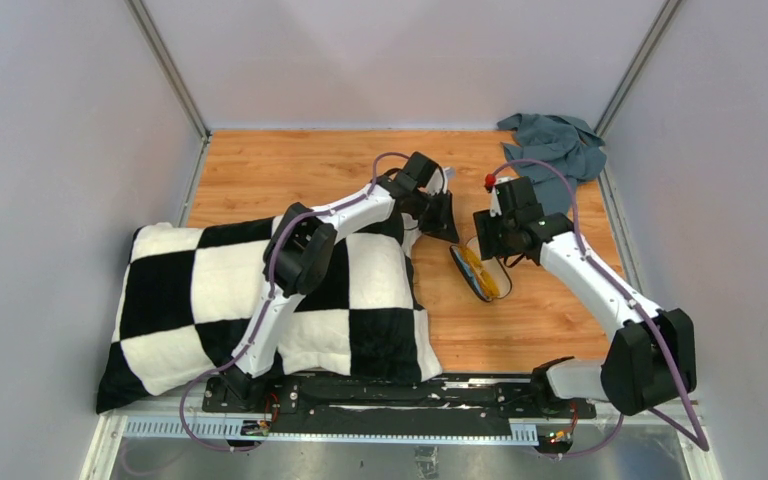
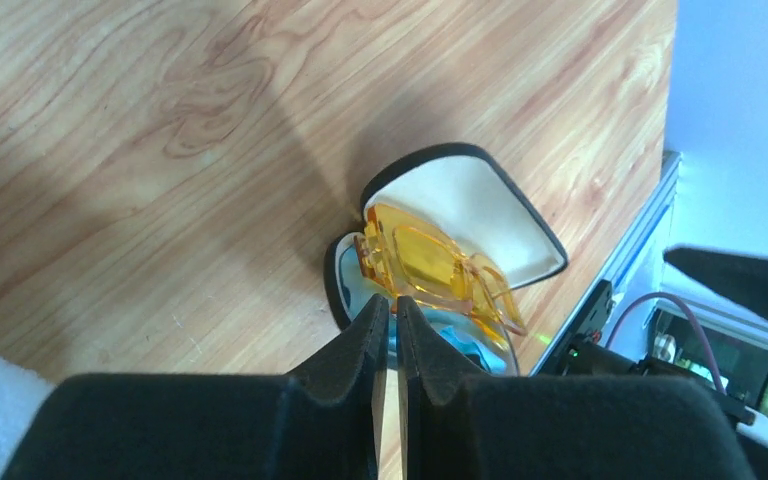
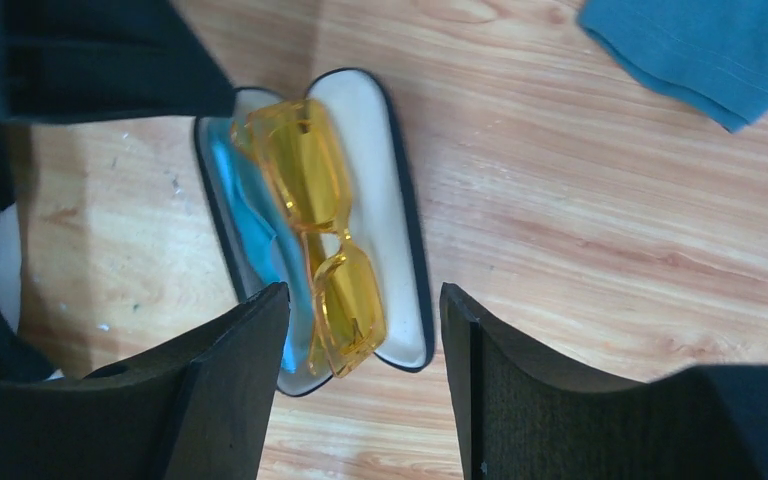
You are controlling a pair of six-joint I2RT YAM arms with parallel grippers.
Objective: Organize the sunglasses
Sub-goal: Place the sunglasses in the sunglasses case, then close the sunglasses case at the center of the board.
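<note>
The amber sunglasses (image 1: 481, 271) (image 2: 430, 262) (image 3: 325, 230) lie folded inside the open black case (image 1: 463, 262) (image 2: 475, 200) (image 3: 400, 230), on top of a light-blue cloth (image 3: 255, 220) (image 2: 460, 345). The case rests on the wooden table. My left gripper (image 1: 440, 215) (image 2: 392, 305) hovers just at the case's end, its fingers only a thin slit apart with nothing between them. From the other end, my right gripper (image 1: 497, 245) (image 3: 365, 300) hangs over the case, wide open and empty, its fingers astride the case end.
A black-and-white checkered pillow (image 1: 260, 290) covers the table's left front under the left arm. A crumpled grey-blue cloth (image 1: 560, 145) (image 3: 700, 50) lies at the back right corner. Grey walls enclose the table on three sides.
</note>
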